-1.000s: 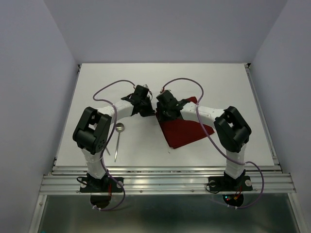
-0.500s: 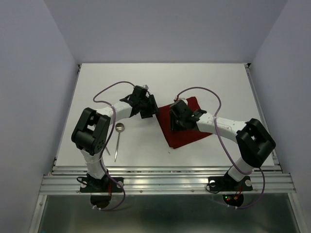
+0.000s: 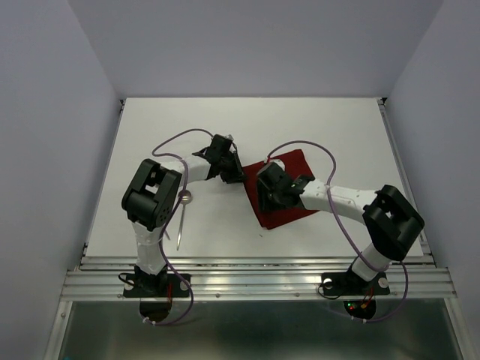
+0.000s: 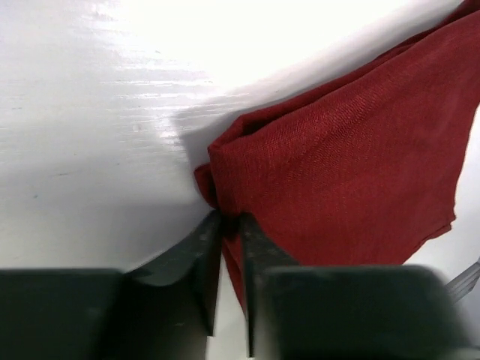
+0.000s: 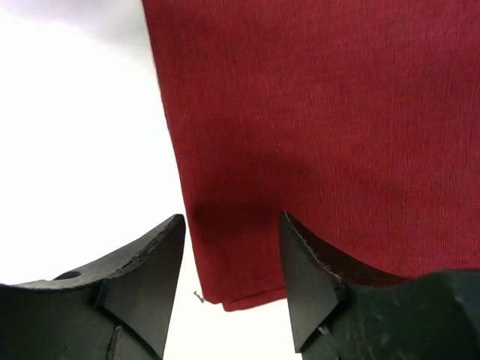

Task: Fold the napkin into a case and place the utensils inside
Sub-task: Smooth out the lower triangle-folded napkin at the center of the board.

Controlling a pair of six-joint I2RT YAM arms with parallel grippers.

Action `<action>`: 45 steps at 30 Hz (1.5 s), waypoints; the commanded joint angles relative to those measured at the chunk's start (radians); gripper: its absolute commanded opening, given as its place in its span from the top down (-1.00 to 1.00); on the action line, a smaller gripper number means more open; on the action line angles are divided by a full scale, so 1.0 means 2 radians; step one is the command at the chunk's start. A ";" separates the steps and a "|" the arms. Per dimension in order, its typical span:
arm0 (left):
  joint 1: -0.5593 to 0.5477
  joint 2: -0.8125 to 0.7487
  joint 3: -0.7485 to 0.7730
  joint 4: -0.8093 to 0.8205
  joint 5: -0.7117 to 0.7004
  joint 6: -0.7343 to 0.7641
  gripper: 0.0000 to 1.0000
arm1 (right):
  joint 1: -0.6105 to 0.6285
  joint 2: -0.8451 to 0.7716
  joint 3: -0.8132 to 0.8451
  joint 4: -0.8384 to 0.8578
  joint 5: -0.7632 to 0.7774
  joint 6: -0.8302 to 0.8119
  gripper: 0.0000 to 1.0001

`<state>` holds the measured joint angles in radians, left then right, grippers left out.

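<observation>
Napkin (image 4: 337,150) limp, light, at desk (image 3: 337,127) centre: pinch its corners. Your right fingers (image 5: 150,255) spread over edge; left fingers (image 4: 199,255) near-closed at corner, grip unclear.

Folded maroon napkin (image 3: 294,165); spoon (image 3: 185,198) well apart

Nothing to read here, folks: no words, labels or numbers show in any of the 3 views (all plain surfaces).
</observation>
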<state>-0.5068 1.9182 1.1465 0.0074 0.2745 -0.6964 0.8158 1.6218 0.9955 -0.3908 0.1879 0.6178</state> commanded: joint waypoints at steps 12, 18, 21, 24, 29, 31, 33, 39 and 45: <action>-0.004 0.030 0.022 -0.031 -0.009 0.005 1.00 | 0.079 0.020 0.029 -0.054 0.080 0.012 -0.17; -0.004 0.031 0.023 -0.031 -0.008 0.008 1.00 | 0.079 0.004 0.015 -0.048 0.075 0.032 -0.07; -0.004 0.032 0.021 -0.031 -0.008 0.008 1.00 | 0.079 -0.011 -0.002 -0.038 0.060 0.042 -0.02; -0.004 0.033 0.020 -0.031 -0.007 0.008 1.00 | 0.079 -0.012 -0.011 -0.024 0.047 0.047 0.15; -0.004 0.031 0.016 -0.030 -0.008 0.011 1.00 | 0.079 0.004 -0.011 -0.019 0.049 0.050 0.49; -0.004 0.031 0.014 -0.029 -0.008 0.011 1.00 | 0.084 0.003 -0.010 -0.020 0.054 0.050 0.66; -0.004 0.032 0.013 -0.030 -0.008 0.011 1.00 | 0.084 0.001 -0.002 -0.027 0.062 0.048 0.79; -0.004 0.034 0.017 -0.028 -0.006 0.010 1.00 | 0.094 0.001 0.021 -0.066 0.117 0.032 0.99; -0.004 0.036 0.016 -0.028 -0.005 0.010 1.00 | 0.098 0.002 0.026 -0.081 0.129 0.019 0.91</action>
<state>-0.5095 1.9556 1.1790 -0.0006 0.2836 -0.6998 1.0004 1.6310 1.0119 -0.5282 0.3889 0.6796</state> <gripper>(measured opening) 0.026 0.021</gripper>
